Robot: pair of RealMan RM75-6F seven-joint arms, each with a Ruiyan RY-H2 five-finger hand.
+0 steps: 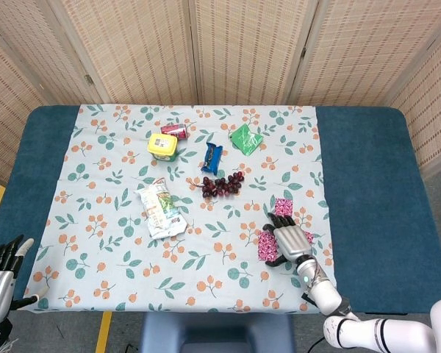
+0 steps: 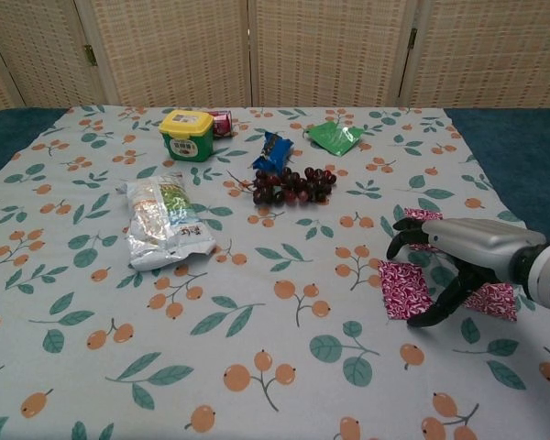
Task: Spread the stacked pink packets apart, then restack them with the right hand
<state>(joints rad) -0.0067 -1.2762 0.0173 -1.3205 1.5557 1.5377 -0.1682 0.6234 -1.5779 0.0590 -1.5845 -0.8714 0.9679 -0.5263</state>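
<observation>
On the tablecloth (image 1: 103, 243), the grapes (image 1: 222, 184) sit near the middle. From them, the snack bar (image 1: 212, 157) lies at eleven o'clock, the flat pouch (image 1: 245, 138) at one o'clock, the tub (image 1: 163, 146) at ten o'clock with the can (image 1: 174, 131) just behind it, and the crinkled bag (image 1: 160, 209) at eight o'clock. Three packets (image 2: 404, 289) lie at five o'clock, with the right hand (image 1: 288, 240) over them. The left hand (image 1: 1, 273) is off the cloth's near left corner.
</observation>
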